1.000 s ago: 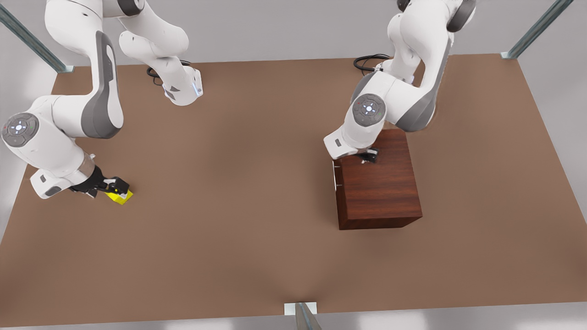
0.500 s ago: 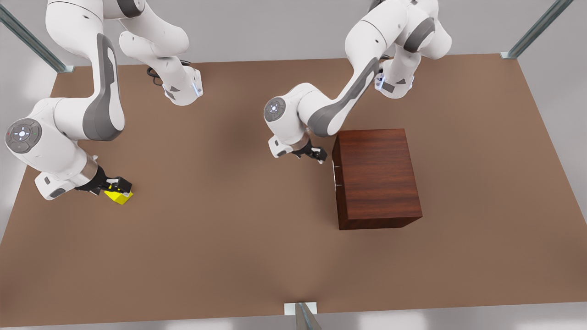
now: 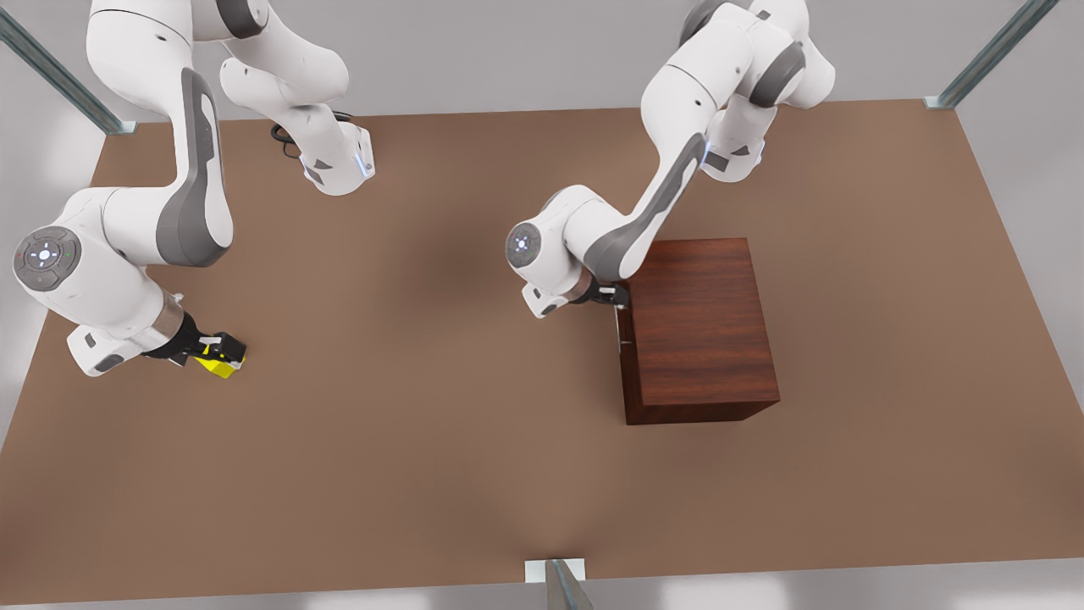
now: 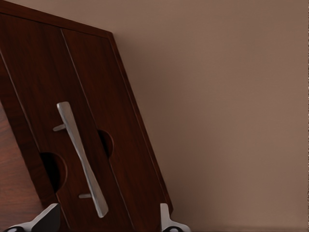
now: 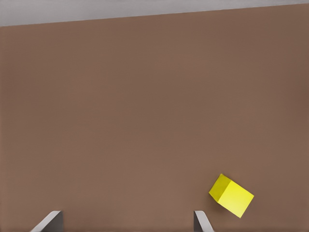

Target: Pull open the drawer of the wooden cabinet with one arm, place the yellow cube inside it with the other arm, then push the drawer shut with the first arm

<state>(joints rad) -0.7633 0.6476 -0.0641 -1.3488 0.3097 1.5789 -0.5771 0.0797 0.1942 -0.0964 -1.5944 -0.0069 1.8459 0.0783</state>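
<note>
The left gripper [image 3: 622, 298] sits just beside the handle [image 3: 619, 326] on the cabinet [image 3: 699, 330] front, fingers [image 4: 166, 222] spread with the handle between them but not touching. The left wrist view shows the drawer [image 4: 91, 125] front flush with the cabinet, closed; its interior is hidden. On the front view's left, the right gripper [image 3: 222, 349] hangs over the yellow cube [image 3: 220, 365], which lies on the table [image 3: 440, 424]. The right wrist view shows its fingers [image 5: 202, 223] spread, with the cube [image 5: 231, 195] just outside one fingertip, not gripped.
</note>
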